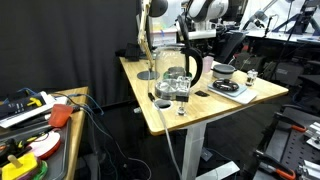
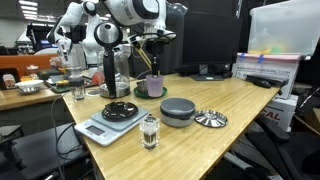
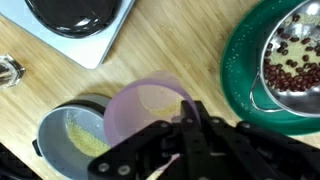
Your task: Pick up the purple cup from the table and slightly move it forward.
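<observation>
The purple cup (image 2: 154, 86) stands upright near the middle of the light wood table (image 2: 245, 110), just behind a grey bowl. In the wrist view the cup (image 3: 145, 112) is translucent lilac and seen from above. My gripper (image 3: 190, 128) is shut on the near side of its rim, one finger inside and one outside. In an exterior view the gripper (image 2: 150, 62) reaches down onto the cup from above. I cannot tell whether the cup's base touches the table. In an exterior view the cup is just to the right of a glass carafe (image 1: 176, 82), and the table (image 1: 160, 115) shows.
A grey bowl with yellow grains (image 3: 72, 140) sits right beside the cup. A white scale with a black dish (image 3: 75, 20), a green plate holding a metal bowl of beans (image 3: 285, 60), a small glass jar (image 2: 150, 130) and a metal strainer (image 2: 211, 118) stand nearby.
</observation>
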`<state>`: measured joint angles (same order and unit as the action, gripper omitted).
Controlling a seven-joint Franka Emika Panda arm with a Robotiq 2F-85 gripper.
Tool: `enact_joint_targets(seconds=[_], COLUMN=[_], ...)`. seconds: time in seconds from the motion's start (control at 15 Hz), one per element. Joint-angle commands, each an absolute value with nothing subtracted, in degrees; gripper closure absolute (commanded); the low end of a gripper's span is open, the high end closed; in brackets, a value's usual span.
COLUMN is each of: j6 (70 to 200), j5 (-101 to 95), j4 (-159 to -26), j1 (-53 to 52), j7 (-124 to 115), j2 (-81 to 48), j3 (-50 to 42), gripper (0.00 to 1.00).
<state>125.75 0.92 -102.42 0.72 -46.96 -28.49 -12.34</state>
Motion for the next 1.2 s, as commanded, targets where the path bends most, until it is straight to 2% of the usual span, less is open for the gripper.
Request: enact_joint_targets(seconds=[0.0, 0.33, 0.4, 0.87, 0.93, 1.13], j6=[127.3, 127.8, 126.5, 126.5, 126.5, 126.2], j5=[2.1, 1.0, 0.7, 0.6, 0.6, 1.8], j4=[-102.6, -104.1, -102.3, -102.3, -102.3, -102.7], j1=[0.1, -0.6, 0.8, 0.8, 0.8, 0.9], j7=[-57.5, -75.1, -70.4, -74.5, -74.5, -76.3], j2=[-28.3, -27.2, -28.6, -28.5, -28.5, -28.2], j3=[-13.0, -13.6, -12.1, -12.3, -12.3, -12.3], gripper=[0.99, 0.99, 0.95, 0.95, 0.99, 0.99])
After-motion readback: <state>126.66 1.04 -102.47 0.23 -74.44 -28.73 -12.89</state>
